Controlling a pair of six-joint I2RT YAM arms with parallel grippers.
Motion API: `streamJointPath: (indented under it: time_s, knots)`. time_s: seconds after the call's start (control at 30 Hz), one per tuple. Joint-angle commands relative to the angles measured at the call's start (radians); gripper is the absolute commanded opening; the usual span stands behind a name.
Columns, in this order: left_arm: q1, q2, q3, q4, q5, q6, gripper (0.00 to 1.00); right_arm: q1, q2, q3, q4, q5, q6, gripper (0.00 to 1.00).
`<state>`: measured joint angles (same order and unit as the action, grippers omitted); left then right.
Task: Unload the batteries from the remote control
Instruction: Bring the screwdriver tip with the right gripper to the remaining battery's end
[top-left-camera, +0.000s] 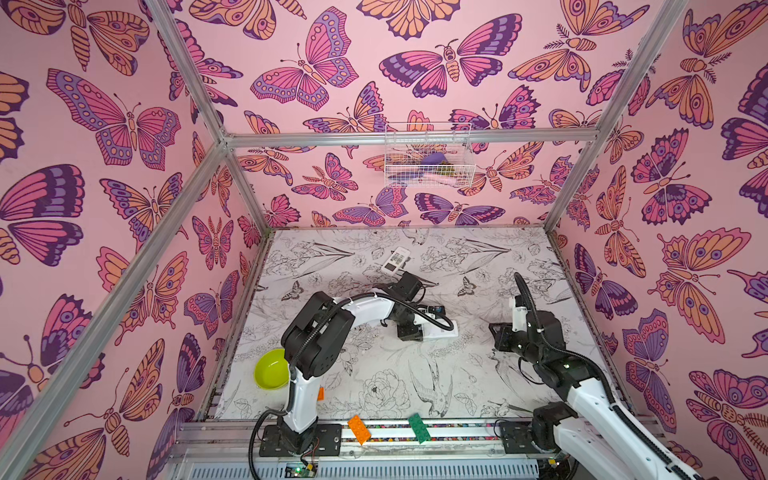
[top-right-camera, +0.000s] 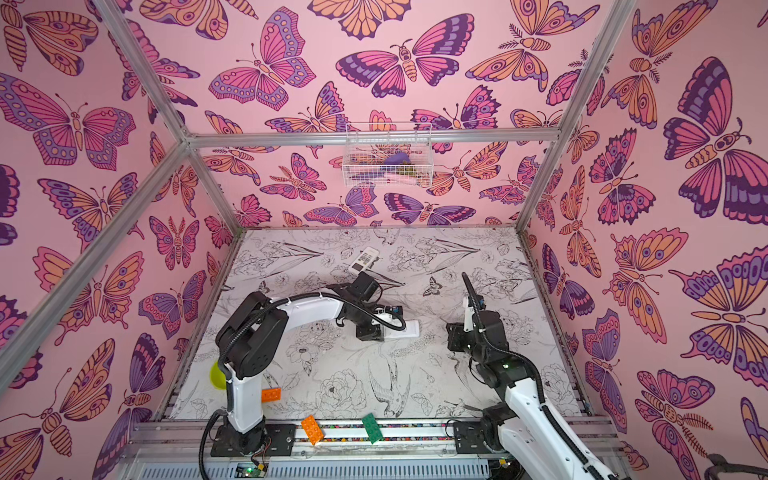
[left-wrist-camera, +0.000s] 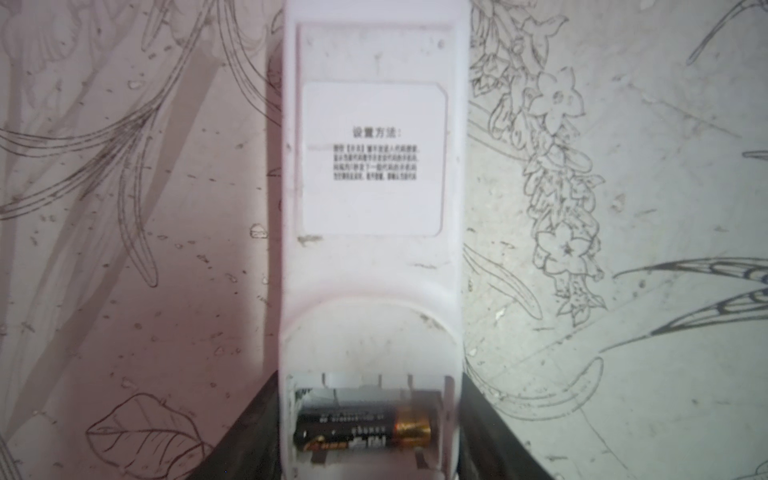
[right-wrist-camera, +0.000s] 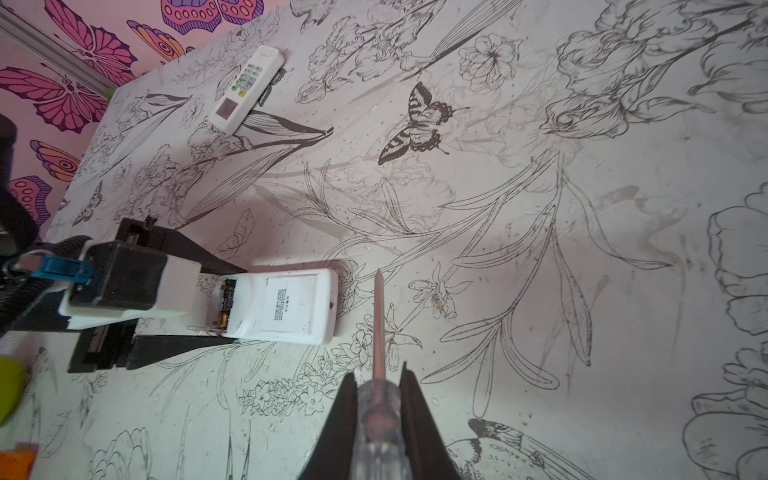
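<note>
Near mid table (top-left-camera: 374, 374): clamping the remote (left-wrist-camera: 374, 270) back-up in the left gripper (left-wrist-camera: 370, 386) to hold it steady, battery (left-wrist-camera: 365, 428) in its open slot; pinching a thin tool (right-wrist-camera: 379, 316) in the right gripper (right-wrist-camera: 378, 386) for prying.

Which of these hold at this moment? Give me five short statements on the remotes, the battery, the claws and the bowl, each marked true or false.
1. A battery lies in the open compartment of the face-down remote. True.
2. The right claw is empty. False: it is shut on a screwdriver.
3. The far remote lies buttons up toward the back of the table. True.
4. The left claw hangs clear of the face-down remote. False: its fingers clasp that remote's battery end from both sides.
5. The green bowl holds batteries. False: in a top view it shows nothing inside.
</note>
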<state>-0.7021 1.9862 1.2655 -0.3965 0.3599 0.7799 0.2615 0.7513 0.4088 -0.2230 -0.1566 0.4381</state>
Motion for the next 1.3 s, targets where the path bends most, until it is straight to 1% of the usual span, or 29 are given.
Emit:
streamJointPath:
  time_s: [0.0, 0.07, 0.2, 0.3, 0.4, 0.5, 0.57, 0.63, 0.73, 0.83, 0.9, 0.97, 1.03, 1.1, 1.13, 1.17, 1.27]
  knots:
    - [-0.011, 0.035, -0.041, 0.025, 0.044, -0.028, 0.63, -0.021, 0.034, 0.070, -0.039, -0.105, 0.020, 0.00]
    - [-0.007, 0.021, -0.064, 0.041, 0.061, -0.039, 0.67, -0.027, 0.056, 0.096, -0.065, -0.132, 0.023, 0.00]
    - [0.010, 0.004, -0.104, 0.092, 0.092, -0.055, 0.75, -0.032, 0.097, 0.106, -0.038, -0.187, 0.041, 0.00]
    - [0.039, -0.006, -0.110, 0.102, 0.135, -0.090, 0.76, -0.041, 0.146, 0.144, -0.051, -0.241, 0.076, 0.00]
    - [0.066, -0.020, -0.148, 0.155, 0.184, -0.096, 0.76, -0.047, 0.201, 0.154, -0.001, -0.313, 0.128, 0.00]
    - [0.081, -0.033, -0.170, 0.168, 0.224, -0.113, 0.78, -0.049, 0.248, 0.191, 0.015, -0.377, 0.172, 0.00]
    - [0.083, -0.040, -0.200, 0.202, 0.246, -0.107, 0.78, -0.048, 0.280, 0.194, 0.063, -0.440, 0.188, 0.00]
    - [0.084, -0.046, -0.242, 0.254, 0.259, -0.083, 0.79, -0.050, 0.312, 0.192, 0.104, -0.461, 0.217, 0.00]
    - [0.087, -0.044, -0.263, 0.278, 0.244, -0.087, 0.78, -0.046, 0.342, 0.210, 0.097, -0.476, 0.241, 0.00]
    - [0.090, -0.044, -0.288, 0.322, 0.240, -0.084, 0.78, -0.032, 0.345, 0.175, 0.171, -0.478, 0.280, 0.00]
    - [0.091, -0.055, -0.301, 0.333, 0.243, -0.081, 0.77, -0.025, 0.377, 0.181, 0.190, -0.481, 0.295, 0.00]
    - [0.093, -0.062, -0.314, 0.344, 0.241, -0.079, 0.77, -0.012, 0.410, 0.204, 0.162, -0.529, 0.297, 0.00]
    - [0.095, -0.068, -0.334, 0.364, 0.238, -0.065, 0.75, 0.004, 0.432, 0.204, 0.186, -0.549, 0.301, 0.00]
    - [0.093, -0.068, -0.355, 0.390, 0.239, -0.059, 0.73, 0.013, 0.477, 0.212, 0.194, -0.569, 0.303, 0.00]
    - [0.095, -0.068, -0.360, 0.396, 0.238, -0.064, 0.70, 0.016, 0.495, 0.219, 0.188, -0.577, 0.305, 0.00]
    - [0.096, -0.066, -0.360, 0.397, 0.239, -0.074, 0.66, 0.021, 0.511, 0.230, 0.179, -0.578, 0.312, 0.00]
    - [0.099, -0.053, -0.355, 0.398, 0.232, -0.085, 0.63, 0.053, 0.530, 0.229, 0.209, -0.563, 0.327, 0.00]
